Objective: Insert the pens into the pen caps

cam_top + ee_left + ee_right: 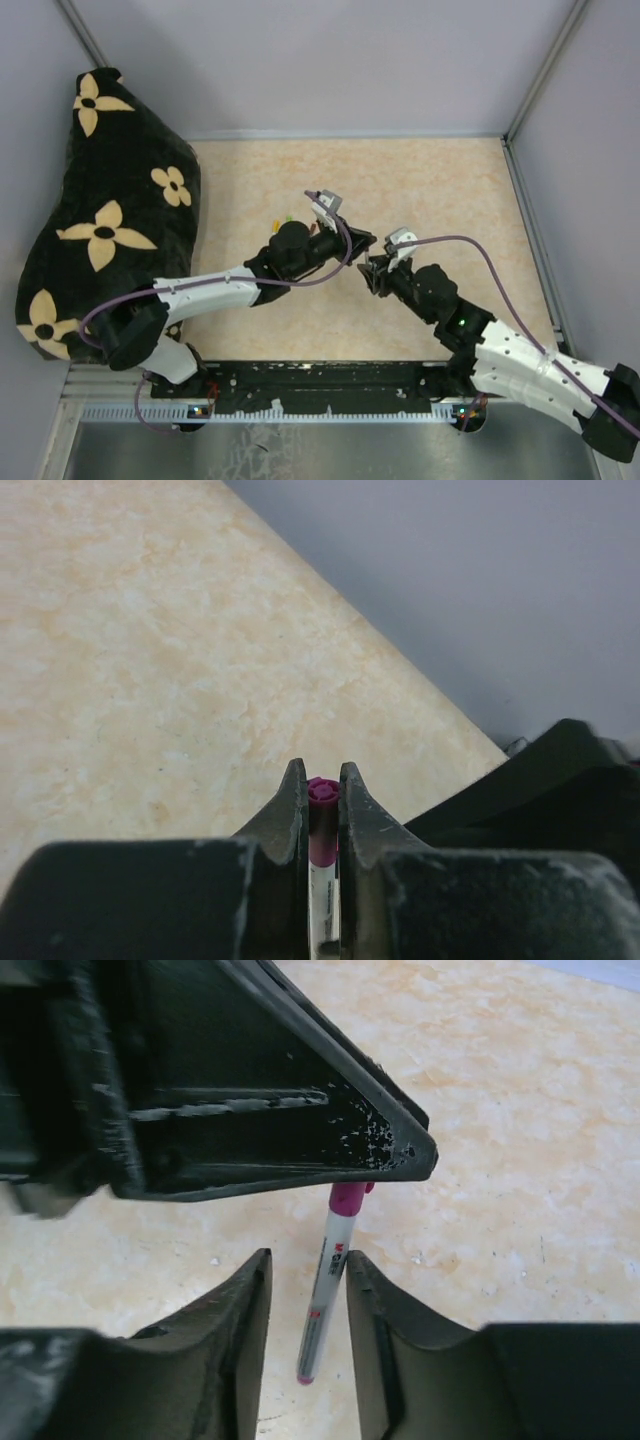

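Note:
My left gripper [322, 775] is shut on a white pen [323, 900] with a magenta cap [322, 792] fitted on its end; the cap sits between the fingertips. In the right wrist view this pen [322, 1300] hangs down from the left gripper above it, with the magenta cap [347, 1198] at the top. My right gripper [308, 1258] is open, with one finger on each side of the pen's body. In the top view the two grippers, left [358, 243] and right [375, 268], meet above mid-table. Small yellow and green pieces [281, 220] show behind the left arm. The other pens and caps are mostly hidden.
A big black bag with cream flowers [110, 200] fills the left side of the table. Grey walls stand at the back and on the right. The beige tabletop [440, 190] lies below both grippers. A black rail [320, 378] runs along the near edge.

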